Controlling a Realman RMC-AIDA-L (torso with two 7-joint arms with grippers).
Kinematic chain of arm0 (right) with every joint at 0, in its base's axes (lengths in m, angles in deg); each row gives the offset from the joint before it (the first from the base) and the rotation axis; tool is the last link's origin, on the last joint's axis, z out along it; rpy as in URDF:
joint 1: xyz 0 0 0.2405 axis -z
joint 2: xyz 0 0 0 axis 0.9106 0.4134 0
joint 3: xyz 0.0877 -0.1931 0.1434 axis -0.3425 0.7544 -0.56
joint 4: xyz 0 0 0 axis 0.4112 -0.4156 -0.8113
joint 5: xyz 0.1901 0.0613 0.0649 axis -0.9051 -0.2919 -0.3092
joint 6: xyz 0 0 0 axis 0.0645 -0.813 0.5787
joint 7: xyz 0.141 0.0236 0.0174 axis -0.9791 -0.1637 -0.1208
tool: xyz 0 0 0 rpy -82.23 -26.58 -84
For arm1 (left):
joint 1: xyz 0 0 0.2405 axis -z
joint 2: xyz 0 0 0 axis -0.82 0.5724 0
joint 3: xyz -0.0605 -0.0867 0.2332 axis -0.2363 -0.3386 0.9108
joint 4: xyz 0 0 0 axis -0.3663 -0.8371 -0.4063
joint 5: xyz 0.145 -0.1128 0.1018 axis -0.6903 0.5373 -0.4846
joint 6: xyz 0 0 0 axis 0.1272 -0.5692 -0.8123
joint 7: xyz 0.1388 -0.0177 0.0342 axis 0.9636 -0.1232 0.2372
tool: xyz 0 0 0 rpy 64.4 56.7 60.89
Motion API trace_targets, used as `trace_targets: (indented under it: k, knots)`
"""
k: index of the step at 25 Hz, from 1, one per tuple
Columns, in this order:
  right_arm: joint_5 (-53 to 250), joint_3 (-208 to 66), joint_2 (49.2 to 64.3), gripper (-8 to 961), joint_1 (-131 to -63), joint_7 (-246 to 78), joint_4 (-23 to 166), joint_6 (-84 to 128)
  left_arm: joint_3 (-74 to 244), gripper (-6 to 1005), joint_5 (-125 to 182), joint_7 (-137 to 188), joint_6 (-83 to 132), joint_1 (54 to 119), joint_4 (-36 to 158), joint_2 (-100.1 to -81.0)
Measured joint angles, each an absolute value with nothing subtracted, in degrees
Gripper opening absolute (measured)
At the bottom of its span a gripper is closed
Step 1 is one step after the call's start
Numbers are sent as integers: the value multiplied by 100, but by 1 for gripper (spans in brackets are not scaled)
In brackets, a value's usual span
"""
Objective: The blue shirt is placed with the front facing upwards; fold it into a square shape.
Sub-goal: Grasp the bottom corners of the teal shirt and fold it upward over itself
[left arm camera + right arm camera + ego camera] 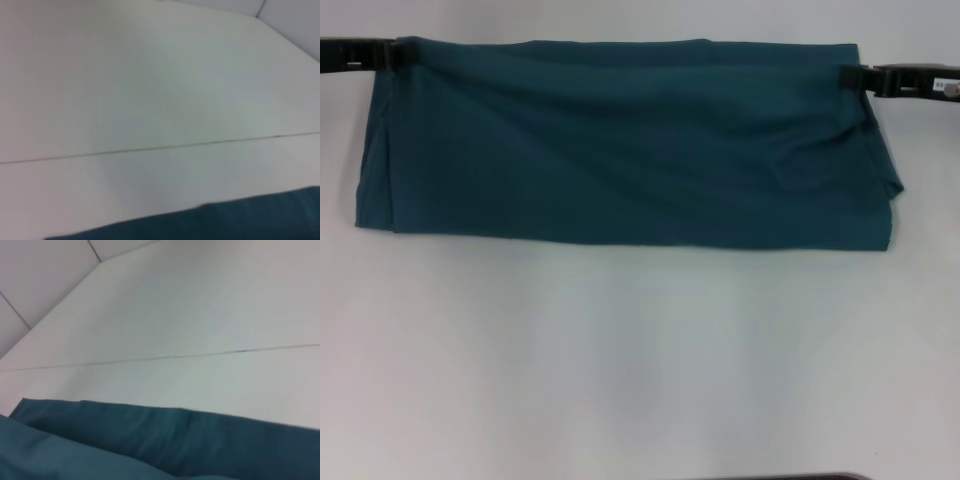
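The blue shirt (620, 140) lies across the far part of the white table (640, 360) as a wide folded band with its plain teal side up; no letters or collar show. My left gripper (392, 55) is at the band's far left corner and my right gripper (865, 78) at its far right corner, each shut on the cloth. The far edge runs straight between them. The near edge rests flat on the table. A strip of the shirt (240, 220) shows in the left wrist view, and a wider fold of the shirt (150, 440) in the right wrist view.
White tabletop stretches in front of the shirt toward me. A thin seam (150, 148) crosses the table beyond the shirt, seen again as the seam (150, 359) in the right wrist view. A dark edge (800, 477) shows at the bottom of the head view.
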State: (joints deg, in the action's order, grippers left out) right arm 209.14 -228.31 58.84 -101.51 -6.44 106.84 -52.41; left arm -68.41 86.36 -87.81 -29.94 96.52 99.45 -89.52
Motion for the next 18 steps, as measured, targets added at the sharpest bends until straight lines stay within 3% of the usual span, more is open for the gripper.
trace_targets:
  k: [18]
  knots:
    - [20852,-22671,5857,113,-10426,-784,10730,-4822,-6593,8,8648,-8780,-2208,9809,9880,-9020]
